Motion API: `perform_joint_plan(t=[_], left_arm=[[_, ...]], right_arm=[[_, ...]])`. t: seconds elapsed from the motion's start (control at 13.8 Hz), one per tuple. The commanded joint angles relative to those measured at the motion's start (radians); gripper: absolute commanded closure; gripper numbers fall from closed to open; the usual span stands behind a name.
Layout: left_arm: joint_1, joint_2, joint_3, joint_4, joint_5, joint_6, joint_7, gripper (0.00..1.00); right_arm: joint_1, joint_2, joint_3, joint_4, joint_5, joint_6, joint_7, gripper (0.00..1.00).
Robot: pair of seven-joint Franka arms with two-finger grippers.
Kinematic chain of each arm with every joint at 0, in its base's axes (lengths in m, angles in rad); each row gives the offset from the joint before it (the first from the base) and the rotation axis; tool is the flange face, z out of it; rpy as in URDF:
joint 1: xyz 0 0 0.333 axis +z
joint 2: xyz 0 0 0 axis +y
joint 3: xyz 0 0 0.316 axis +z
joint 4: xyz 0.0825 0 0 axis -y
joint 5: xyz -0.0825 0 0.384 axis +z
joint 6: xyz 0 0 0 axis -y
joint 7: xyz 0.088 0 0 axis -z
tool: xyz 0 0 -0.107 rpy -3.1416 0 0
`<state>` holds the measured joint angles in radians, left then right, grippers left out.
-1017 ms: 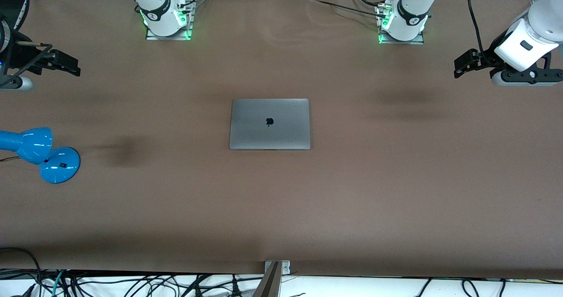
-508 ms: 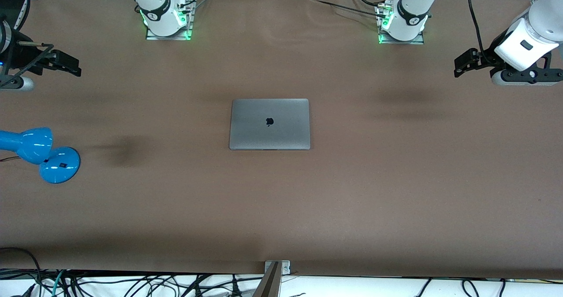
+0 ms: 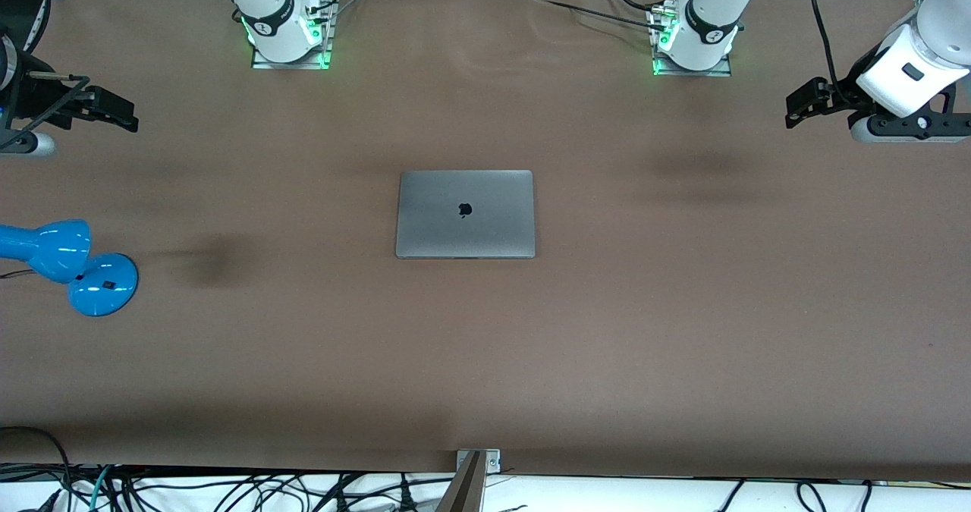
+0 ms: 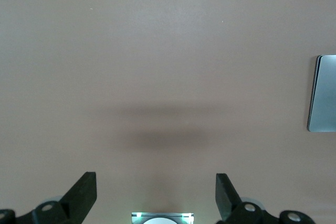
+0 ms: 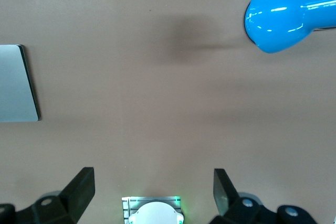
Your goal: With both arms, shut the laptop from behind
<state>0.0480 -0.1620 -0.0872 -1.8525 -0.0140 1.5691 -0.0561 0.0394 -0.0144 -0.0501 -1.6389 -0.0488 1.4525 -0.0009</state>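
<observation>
The grey laptop [image 3: 465, 214] lies shut and flat in the middle of the brown table, lid up with the black apple logo showing. Its edge shows in the left wrist view [image 4: 322, 93] and in the right wrist view [image 5: 18, 83]. My left gripper [image 3: 804, 106] hangs open and empty high over the left arm's end of the table, well apart from the laptop; its fingers [image 4: 84, 195] stand wide. My right gripper [image 3: 114, 110] hangs open and empty over the right arm's end, also well apart from the laptop; its fingers [image 5: 81, 187] stand wide.
A blue desk lamp [image 3: 72, 262] stands at the right arm's end of the table, nearer the front camera than the right gripper; its head shows in the right wrist view [image 5: 286, 11]. The two arm bases [image 3: 288, 34] [image 3: 694, 38] glow green at the table's back edge.
The left gripper has drifted slightly upward. The right gripper has not moved. The laptop has not moved.
</observation>
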Motion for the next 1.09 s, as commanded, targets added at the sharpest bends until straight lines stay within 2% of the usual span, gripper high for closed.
perform_joint_plan(t=[0.0, 1.02], left_arm=[[0.01, 0.01, -0.002, 0.03, -0.014, -0.03, 0.012, 0.0], [0.007, 0.012, -0.009, 0.039, -0.014, -0.06, 0.001, 0.0]], right_arm=[[0.002, -0.006, -0.005, 0.005, 0.015, -0.001, 0.006, 0.0], [0.002, -0.001, -0.005, 0.004, 0.018, 0.0, 0.002, 0.0]])
